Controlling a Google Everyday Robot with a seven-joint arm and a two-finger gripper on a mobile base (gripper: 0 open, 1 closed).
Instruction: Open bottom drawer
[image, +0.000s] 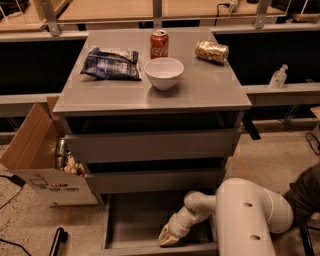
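The bottom drawer of the grey cabinet is pulled out, and its grey box interior shows at the bottom of the camera view. Its front panel lies along the lower edge of the picture. My gripper hangs down inside the drawer, at the inner side of the front panel, near the middle. My white arm reaches in from the lower right. The two upper drawer fronts are closed.
On the cabinet top are a white bowl, a red can, a tipped gold can and a blue snack bag. An open cardboard box stands at the left. A black stick lies on the floor.
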